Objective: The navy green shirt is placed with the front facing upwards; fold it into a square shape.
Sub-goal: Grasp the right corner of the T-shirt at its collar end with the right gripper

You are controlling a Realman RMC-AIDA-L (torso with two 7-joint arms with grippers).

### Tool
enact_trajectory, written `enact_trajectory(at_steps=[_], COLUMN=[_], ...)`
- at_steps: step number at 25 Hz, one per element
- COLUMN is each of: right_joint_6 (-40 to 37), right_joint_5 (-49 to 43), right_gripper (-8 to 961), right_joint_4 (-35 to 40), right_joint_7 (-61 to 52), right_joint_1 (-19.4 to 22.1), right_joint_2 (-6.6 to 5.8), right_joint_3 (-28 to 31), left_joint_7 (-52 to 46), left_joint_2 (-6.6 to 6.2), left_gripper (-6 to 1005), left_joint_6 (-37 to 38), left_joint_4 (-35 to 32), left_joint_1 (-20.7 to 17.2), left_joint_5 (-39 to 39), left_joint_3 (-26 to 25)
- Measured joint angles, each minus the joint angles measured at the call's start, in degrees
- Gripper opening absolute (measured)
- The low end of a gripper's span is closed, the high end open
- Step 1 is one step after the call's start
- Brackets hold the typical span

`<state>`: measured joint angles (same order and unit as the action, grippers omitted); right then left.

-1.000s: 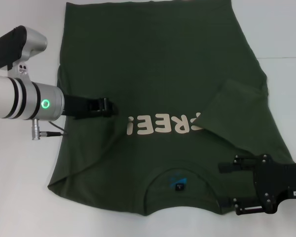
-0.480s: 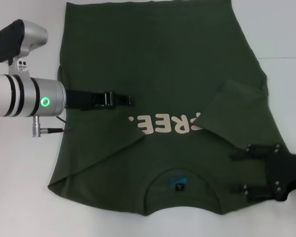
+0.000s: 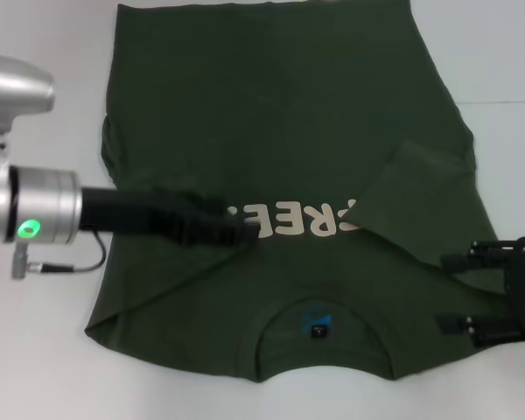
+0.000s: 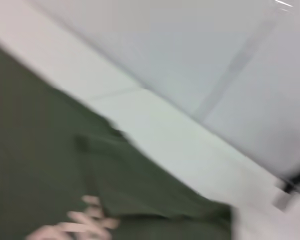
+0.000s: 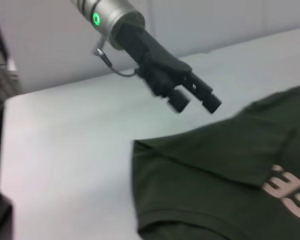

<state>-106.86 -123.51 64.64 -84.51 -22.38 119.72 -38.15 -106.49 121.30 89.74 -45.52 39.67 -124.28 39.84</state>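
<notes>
White table (image 3: 52, 367): shirt (image 3: 289, 114) under L hand (image 3: 236, 229), spread; R hand (image 3: 459, 293) spread.

A plain white, smooth-topped table (image 3: 35, 367) fills the scene under even light. A faint seam crosses it at far right. Beyond its far edge stands what seems a pale grey panelled wall (image 5: 45, 45).

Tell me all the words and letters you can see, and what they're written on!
"REE": cream letters on the chest of the navy green shirt, upside down in the head view; a fold of the shirt partly covers the rest of the word.
Collar label: too small to read.
Right wrist view: cream lettering blurred and cut off, not readable.
</notes>
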Motion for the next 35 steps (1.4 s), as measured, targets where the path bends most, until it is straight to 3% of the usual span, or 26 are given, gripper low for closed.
enact_trajectory(at_steps=[6,9,12,17,22,29,35], right_joint_6=[-3.42,-3.21,-2.0,0.48,2.1,4.63,8.01], right_joint_5=[0.19,0.25,0.3,-1.68,-10.5,-31.9,-38.26], right_gripper=[823,824,824,823,822,821,820], right_joint_4=[4.06,6.8,9.7,13.65,14.54,16.65,15.1], right_joint_7=[-0.15,-1.94,-7.04,-18.37,-23.88,-31.78,-38.05], right_joint_1=[0.55,0.64,0.3,-0.74,-2.8,-8.99,-10.82], right_joint_2=[0.04,0.07,-0.1,-1.41,-2.37,-2.34,-1.78], right_joint_3=[1.57,3.67,6.87,10.05,10.26,9.15,4.17], left_joint_7=[12.59,14.04,14.28,14.35,15.0,15.14,15.17], left_joint_2=[-0.63,-0.37,-0.25,-0.11,-0.06,-0.08,0.14], left_gripper=[936,937,937,937,937,936,936], left_joint_6=[16.49,18.81,19.1,19.13,18.4,18.23,18.16], left_joint_4=[-0.02,0.16,0.46,0.65,1.1,1.18,1.24], left_joint_1=[-2.39,-2.61,-2.68,-2.72,-2.31,-2.37,-2.7], left_joint_5=[0.08,0.27,1.11,2.98,3.68,4.65,4.7], left_joint_3=[-0.83,-1.27,-1.39,-1.34,-1.41,-1.42,-1.43])
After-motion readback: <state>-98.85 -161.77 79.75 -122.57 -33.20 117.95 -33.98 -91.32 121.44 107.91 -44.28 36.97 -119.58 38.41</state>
